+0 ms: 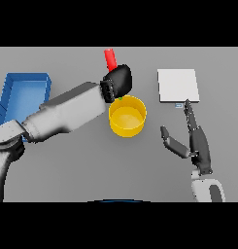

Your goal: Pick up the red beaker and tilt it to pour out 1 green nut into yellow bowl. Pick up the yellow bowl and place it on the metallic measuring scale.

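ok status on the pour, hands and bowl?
Left robot hand shut on red beaker, above yellow bowl rim. Green nut at bowl's far edge. Right robot hand open, idle near metallic measuring scale. Nothing blocking.

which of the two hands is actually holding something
The left hand, curled round the red beaker above the yellow bowl. The right hand rests open, holding nothing.

Even bright light, faint soft shadows

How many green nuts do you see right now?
1: a green nut shows at the yellow bowl's back rim, just under the left hand holding the red beaker. Others may be hidden inside the beaker.
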